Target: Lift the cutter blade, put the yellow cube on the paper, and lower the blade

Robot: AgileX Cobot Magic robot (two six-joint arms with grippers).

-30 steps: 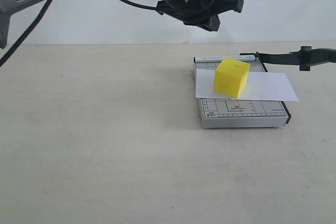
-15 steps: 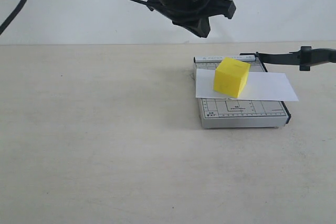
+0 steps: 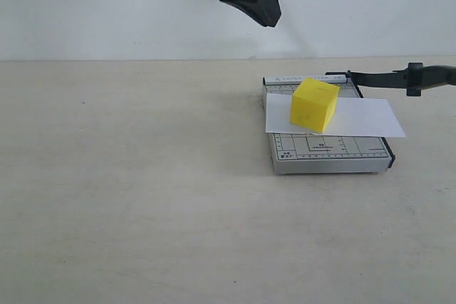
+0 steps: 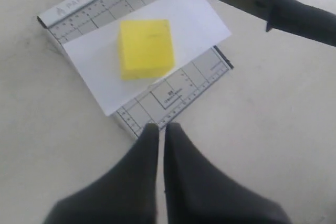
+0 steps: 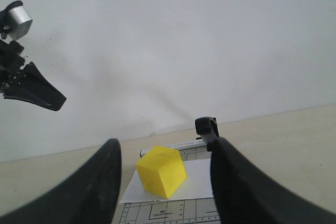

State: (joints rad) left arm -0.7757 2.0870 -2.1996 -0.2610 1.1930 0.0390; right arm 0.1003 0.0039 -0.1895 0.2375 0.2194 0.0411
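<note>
The yellow cube [image 3: 314,105] sits on the white paper [image 3: 363,119], which lies across the grey trimmer base [image 3: 328,153]. The cutter blade [image 3: 385,76] is raised off the base, and its handle runs out of the exterior view on the right. My left gripper [image 3: 265,5] hangs high above and to the left of the cube. In the left wrist view it [image 4: 161,127] is shut and empty, well off the cube [image 4: 146,49], paper [image 4: 197,22] and blade [image 4: 262,4]. My right gripper [image 5: 164,144] is open, with the cube [image 5: 161,171] seen between its fingers. The blade's end [image 5: 206,127] shows by one finger; I cannot tell if they touch.
The trimmer stands on a pale tabletop [image 3: 128,176] with a white wall behind. The left arm's dark finger [image 5: 31,92] shows in the right wrist view, high and off to the side of the base [image 5: 168,211].
My left gripper has risen and drawn slightly left, away from the cube. The cube, paper and blade have not moved.
</note>
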